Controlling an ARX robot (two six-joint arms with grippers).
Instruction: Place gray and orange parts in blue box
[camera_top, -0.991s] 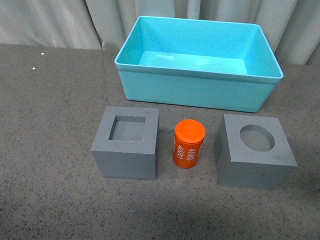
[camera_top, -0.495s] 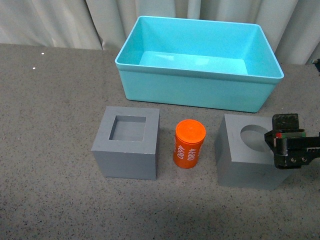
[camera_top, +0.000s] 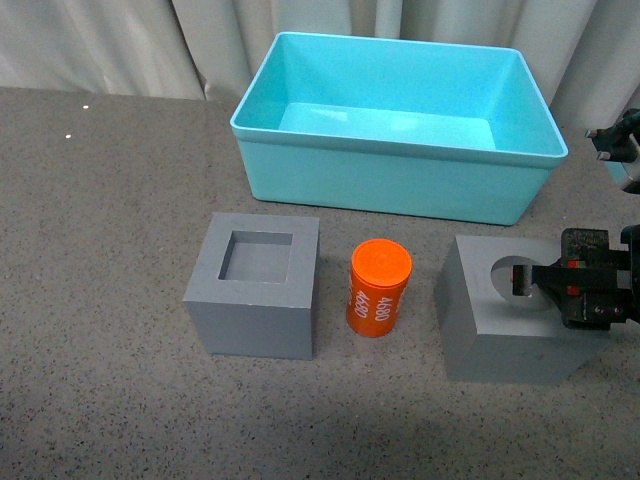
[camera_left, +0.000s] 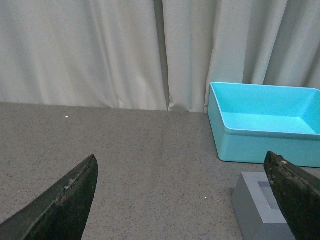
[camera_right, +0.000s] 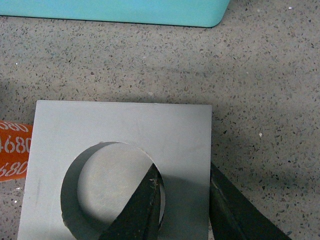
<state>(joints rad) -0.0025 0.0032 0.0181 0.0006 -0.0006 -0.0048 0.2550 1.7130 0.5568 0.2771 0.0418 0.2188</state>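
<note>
Tabletop (camera_top: 100, 380): right gripper (camera_top: 535, 281) straddles round-recess cube's (camera_top: 495, 345) wall.

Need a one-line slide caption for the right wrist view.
Right gripper straddles the round-recess gray cube's wall, one finger inside the recess.

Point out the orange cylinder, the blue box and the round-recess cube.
orange cylinder (camera_top: 379, 288): front view, on its side wall by the white digits.
blue box (camera_top: 395, 180): front view, on its near outer wall.
round-recess cube (camera_right: 172, 127): right wrist view, on its flat top face.
</note>
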